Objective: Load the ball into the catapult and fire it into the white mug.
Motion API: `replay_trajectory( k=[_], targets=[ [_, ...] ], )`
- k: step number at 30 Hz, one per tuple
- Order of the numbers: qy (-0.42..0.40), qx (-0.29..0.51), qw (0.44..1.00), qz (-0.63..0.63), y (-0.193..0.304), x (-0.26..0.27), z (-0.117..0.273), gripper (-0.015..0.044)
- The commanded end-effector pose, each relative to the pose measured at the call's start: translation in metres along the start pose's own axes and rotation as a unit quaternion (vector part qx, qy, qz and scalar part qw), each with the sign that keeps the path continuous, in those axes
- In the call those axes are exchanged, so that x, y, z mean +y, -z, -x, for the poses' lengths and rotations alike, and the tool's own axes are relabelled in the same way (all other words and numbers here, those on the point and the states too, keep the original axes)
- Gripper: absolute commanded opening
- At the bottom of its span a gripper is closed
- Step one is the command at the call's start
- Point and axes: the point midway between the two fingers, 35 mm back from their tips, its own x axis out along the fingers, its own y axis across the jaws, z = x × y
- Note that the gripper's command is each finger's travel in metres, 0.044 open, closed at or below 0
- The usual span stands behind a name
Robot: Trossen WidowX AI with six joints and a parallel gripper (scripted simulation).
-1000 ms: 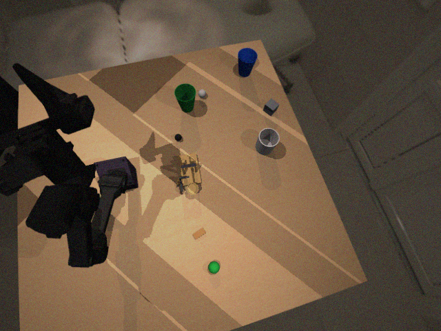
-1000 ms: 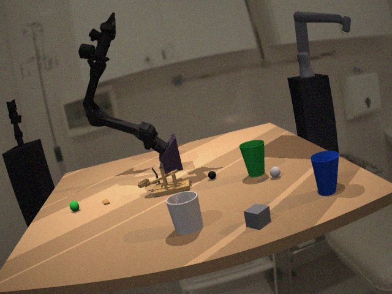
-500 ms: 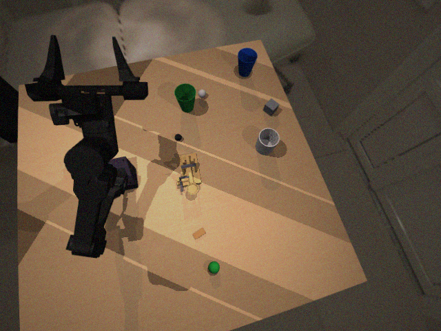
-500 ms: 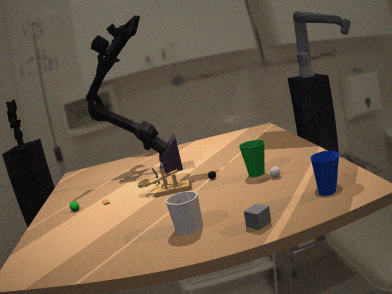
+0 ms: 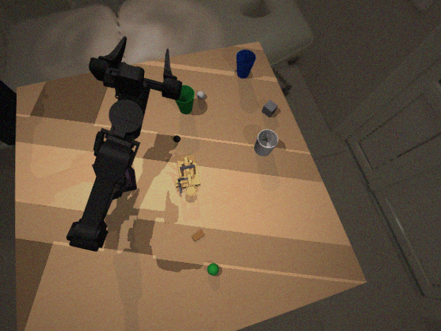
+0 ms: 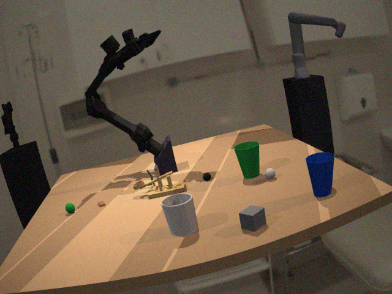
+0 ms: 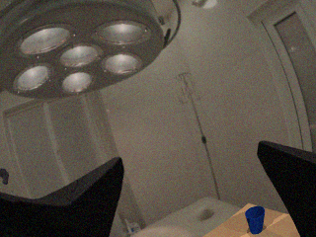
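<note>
The wooden catapult (image 5: 193, 179) (image 6: 167, 192) stands on the table in front of the arm's base, with its throwing-arm cup (image 5: 191, 191) (image 6: 138, 185) lowered; no ball shows in the cup. The white mug (image 5: 264, 147) (image 6: 183, 220) stands upright to the right of the catapult in the top view. A green ball (image 5: 213, 269) (image 6: 70, 207), a black ball (image 5: 176, 138) (image 6: 206, 176) and a white ball (image 5: 200, 94) (image 6: 269, 173) lie apart on the table. My gripper (image 5: 145, 43) (image 7: 194, 157) is open and empty, high above the table and away from the catapult.
A green cup (image 5: 185, 101) (image 6: 248, 161) stands beside the white ball. A blue cup (image 5: 244, 65) (image 6: 320, 175) (image 7: 255, 221) stands near a table corner. A grey cube (image 5: 269, 108) (image 6: 252, 218) lies near the mug, and a small orange block (image 5: 198, 235) (image 6: 101, 203) near the green ball.
</note>
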Motion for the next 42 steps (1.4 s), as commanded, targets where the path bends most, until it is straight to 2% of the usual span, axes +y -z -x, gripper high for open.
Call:
replay_trajectory(
  k=[1, 10, 20, 31, 42],
  targets=[
    [0.028, 0.055, 0.998, 0.012, 0.031, -0.017, -0.010, 0.0440],
    [0.080, 0.187, 0.978, 0.041, 0.102, -0.054, -0.020, 0.0440],
    [0.111, 0.336, 0.932, 0.076, 0.180, -0.089, -0.011, 0.0440],
    [0.110, 0.495, 0.855, 0.111, 0.257, -0.118, 0.019, 0.0440],
    [0.071, 0.635, 0.756, 0.144, 0.317, -0.134, 0.066, 0.0440]
  ],
)
